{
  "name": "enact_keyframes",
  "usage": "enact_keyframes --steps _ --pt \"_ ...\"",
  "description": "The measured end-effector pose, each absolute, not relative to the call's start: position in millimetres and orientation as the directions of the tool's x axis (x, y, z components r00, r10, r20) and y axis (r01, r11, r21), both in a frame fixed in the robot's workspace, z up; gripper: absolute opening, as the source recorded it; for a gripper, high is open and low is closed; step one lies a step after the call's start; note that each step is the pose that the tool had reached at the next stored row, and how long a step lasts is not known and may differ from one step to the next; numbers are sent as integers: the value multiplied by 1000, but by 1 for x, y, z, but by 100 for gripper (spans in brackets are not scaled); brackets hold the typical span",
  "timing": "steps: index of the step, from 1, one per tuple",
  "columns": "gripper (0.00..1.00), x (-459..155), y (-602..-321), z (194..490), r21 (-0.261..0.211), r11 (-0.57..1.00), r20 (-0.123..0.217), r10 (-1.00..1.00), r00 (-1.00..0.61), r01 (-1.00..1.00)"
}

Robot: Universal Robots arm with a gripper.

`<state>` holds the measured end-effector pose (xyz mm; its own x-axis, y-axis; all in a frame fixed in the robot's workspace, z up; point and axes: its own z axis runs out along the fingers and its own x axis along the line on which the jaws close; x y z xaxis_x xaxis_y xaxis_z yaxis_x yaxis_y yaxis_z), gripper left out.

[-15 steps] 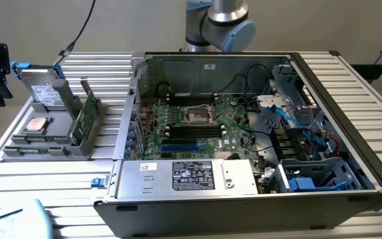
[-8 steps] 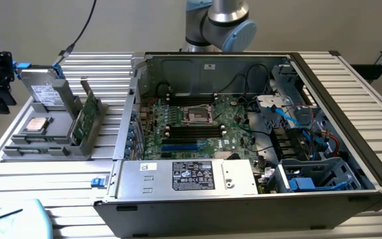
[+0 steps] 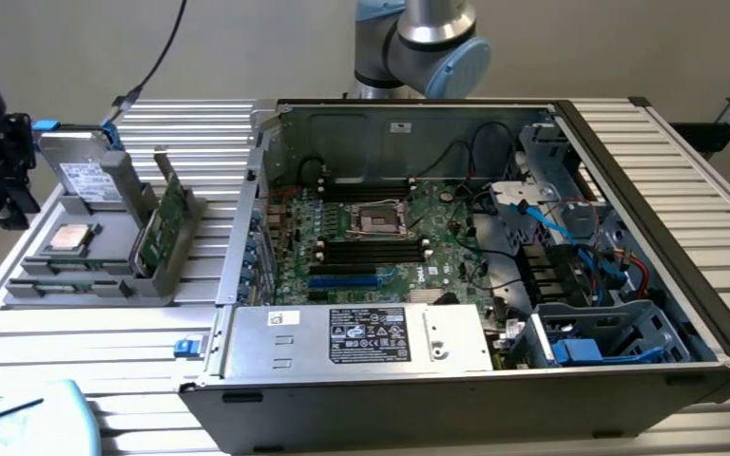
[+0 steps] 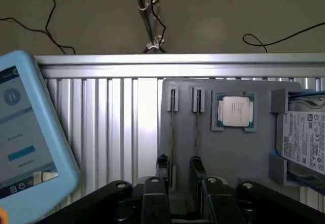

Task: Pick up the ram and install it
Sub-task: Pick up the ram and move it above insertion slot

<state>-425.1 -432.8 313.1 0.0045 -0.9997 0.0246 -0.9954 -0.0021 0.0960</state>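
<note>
Jaws are hovering part open, empty, over the ram [image 4: 171, 132] in its grey holder [image 4: 238, 153]; pick-up is pending, needing centred straddling.

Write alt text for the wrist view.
Open gripper above a grey tray on a slatted metal table. The tray holds two slim boards on edge, probably ram, a processor and a hard drive; a blue tablet is nearby.

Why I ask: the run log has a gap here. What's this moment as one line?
claw: open, nothing held | position: over gray holder | ram: on edge in holder slot, not lifted
</note>
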Motion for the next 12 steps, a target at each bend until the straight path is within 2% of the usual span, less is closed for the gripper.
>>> enact_keyframes --steps 12 --pt "31 -424 -438 291 96 -99 25 -994 102 -990"
